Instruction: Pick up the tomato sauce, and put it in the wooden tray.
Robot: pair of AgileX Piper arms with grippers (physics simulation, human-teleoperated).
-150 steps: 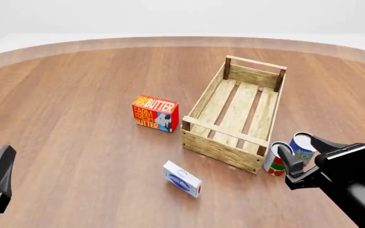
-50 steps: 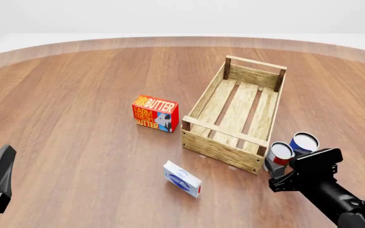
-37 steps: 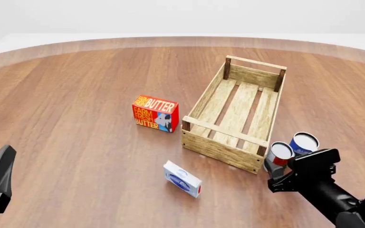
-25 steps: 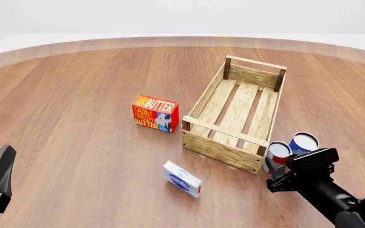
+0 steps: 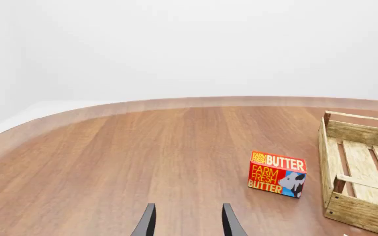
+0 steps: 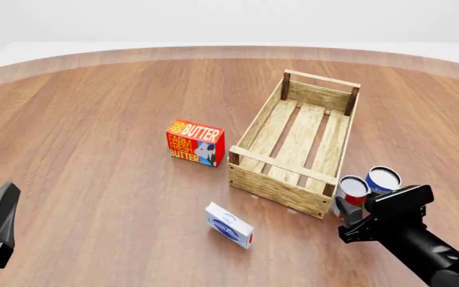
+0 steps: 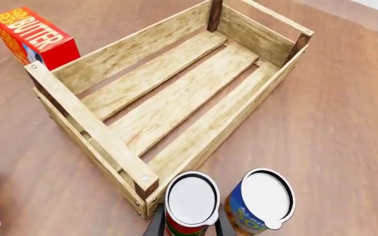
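I'm at the pick-up step: my right gripper has its fingers on either side of the tomato sauce, clamped on the can as far as I can judge from the right wrist view. The can stands just beside the near corner of the wooden tray, with the blue-and-orange can close at its other side (hardly any gap between them). Whether it has left the table I cannot tell. Next I'd need to raise it straight up above the tray's rim, then carry it forward over the slats. My left gripper hangs idle with its jaws apart, holding nothing.
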